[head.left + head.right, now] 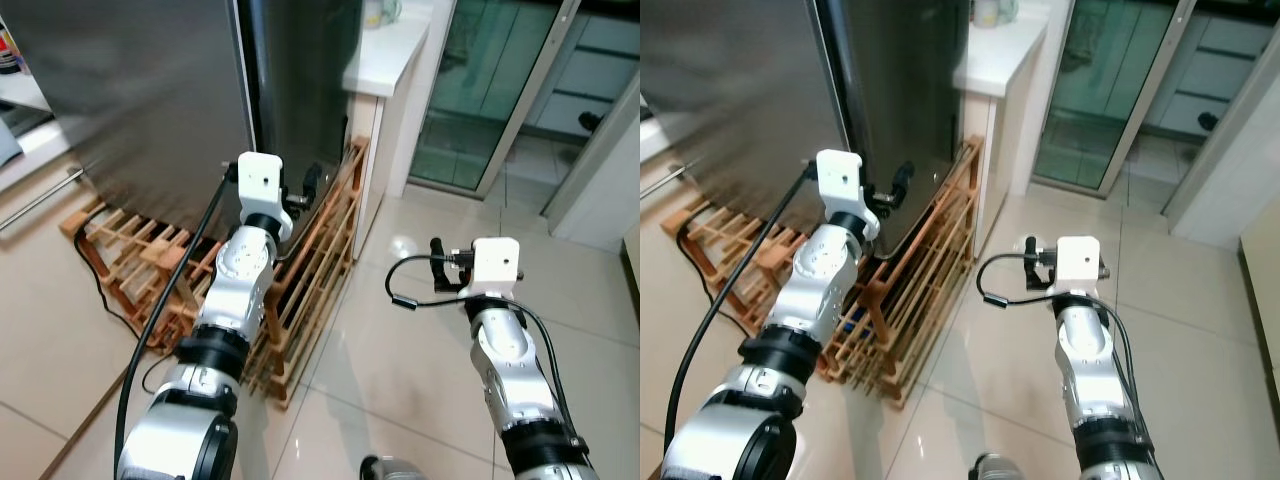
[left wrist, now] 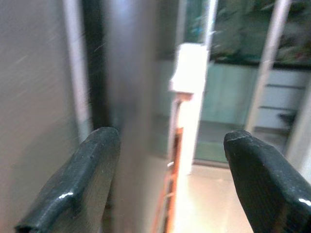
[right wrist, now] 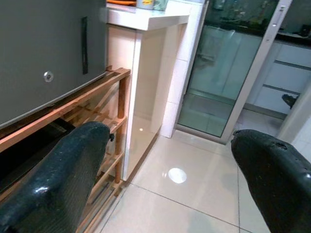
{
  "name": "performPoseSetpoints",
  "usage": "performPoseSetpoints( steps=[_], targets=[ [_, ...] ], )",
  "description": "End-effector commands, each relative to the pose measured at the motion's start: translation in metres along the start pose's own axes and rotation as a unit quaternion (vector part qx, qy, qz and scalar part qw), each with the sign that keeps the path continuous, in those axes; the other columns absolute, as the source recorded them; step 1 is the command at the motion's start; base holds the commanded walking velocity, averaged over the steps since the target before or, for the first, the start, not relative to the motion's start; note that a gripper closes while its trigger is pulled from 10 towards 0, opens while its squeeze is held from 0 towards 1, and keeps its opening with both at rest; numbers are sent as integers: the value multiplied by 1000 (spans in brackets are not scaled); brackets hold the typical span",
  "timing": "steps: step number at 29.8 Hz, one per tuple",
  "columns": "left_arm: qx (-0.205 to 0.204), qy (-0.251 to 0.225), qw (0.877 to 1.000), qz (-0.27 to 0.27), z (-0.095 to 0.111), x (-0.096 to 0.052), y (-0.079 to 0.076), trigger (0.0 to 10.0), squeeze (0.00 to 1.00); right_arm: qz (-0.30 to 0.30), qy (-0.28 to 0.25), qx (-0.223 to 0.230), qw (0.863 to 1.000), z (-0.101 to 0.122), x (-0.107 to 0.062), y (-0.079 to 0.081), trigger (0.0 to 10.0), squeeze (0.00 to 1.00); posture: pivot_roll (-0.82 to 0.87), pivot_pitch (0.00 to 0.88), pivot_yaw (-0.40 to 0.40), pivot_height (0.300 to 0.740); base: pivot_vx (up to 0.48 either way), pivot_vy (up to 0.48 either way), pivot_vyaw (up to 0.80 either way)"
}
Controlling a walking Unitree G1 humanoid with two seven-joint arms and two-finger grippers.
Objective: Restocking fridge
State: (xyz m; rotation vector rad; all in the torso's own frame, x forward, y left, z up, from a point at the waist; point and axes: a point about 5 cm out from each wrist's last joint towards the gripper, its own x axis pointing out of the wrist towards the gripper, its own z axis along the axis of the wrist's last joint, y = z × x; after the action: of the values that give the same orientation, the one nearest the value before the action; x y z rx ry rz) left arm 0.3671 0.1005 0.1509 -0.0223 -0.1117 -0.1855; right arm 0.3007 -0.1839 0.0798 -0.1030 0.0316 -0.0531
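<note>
The stainless steel fridge (image 1: 130, 90) stands at the upper left with its door closed; its dark side (image 1: 300, 80) faces right. My left gripper (image 1: 300, 195) is raised at the fridge's front corner, low down. In the left wrist view it (image 2: 170, 141) is open, and the fridge's edge (image 2: 121, 87) runs between its two fingers. My right gripper (image 1: 438, 262) hovers over the tiled floor to the right of the fridge, pointing left. In the right wrist view it (image 3: 170, 133) is open with nothing between its fingers.
A wooden slatted rack (image 1: 310, 270) lies along the fridge's base and side. A white counter (image 1: 385, 50) stands behind it, beside a glass sliding door (image 1: 480, 80). A black cable (image 1: 100, 290) trails over the floor at the left. Glossy tile floor (image 1: 400, 380) spreads to the right.
</note>
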Motion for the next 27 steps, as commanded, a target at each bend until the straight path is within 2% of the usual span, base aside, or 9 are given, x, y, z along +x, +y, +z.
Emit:
performPoseSetpoints(
  steps=[1, 6, 9, 10, 11, 18, 23, 27],
  targets=[
    [-3, 2, 1000, 27, 2, 3, 6, 10000, 0, -2, -5, -3, 1000, 2, 2, -1, 10000, 0, -128, 0, 10, 740, 0, 0, 0],
    [-4, -17, 999, 35, 7, -1, 14, 10000, 0, -4, -6, -3, 1000, 2, 1, -2, 10000, 0, -137, 0, 15, 740, 0, 0, 0],
    [1, -11, 999, 34, -1, -7, 18, 10000, 0, -6, -4, -3, 1000, 1, -1, -4, 10000, 0, -135, 0, 14, 740, 0, 0, 0],
    [-13, 8, 999, 38, -9, -9, 17, 10000, 0, -5, -3, -4, 1000, 0, -1, -4, 10000, 0, -131, 0, 11, 740, 0, 0, 0],
    [-13, 8, 999, 38, -9, -9, 17, 10000, 0, -5, -3, -4, 1000, 0, -1, -4, 10000, 0, -131, 0, 11, 740, 0, 0, 0],
    [-32, -2, 999, 24, -1, 0, 0, 10000, 0, -2, -2, -3, 1000, 0, 0, -1, 10000, 0, -135, 0, 3, 740, 0, 0, 0],
    [-41, -13, 999, 11, 11, 10, -6, 10000, 0, -2, -3, -5, 1000, 2, 0, -3, 10000, 0, -147, 0, 3, 740, 0, 0, 0],
    [-47, -21, 999, 3, 16, 13, -10, 10000, 0, -3, -2, -6, 1000, 1, -1, -4, 10000, 0, -150, 0, 4, 740, 0, 0, 0]
  ],
)
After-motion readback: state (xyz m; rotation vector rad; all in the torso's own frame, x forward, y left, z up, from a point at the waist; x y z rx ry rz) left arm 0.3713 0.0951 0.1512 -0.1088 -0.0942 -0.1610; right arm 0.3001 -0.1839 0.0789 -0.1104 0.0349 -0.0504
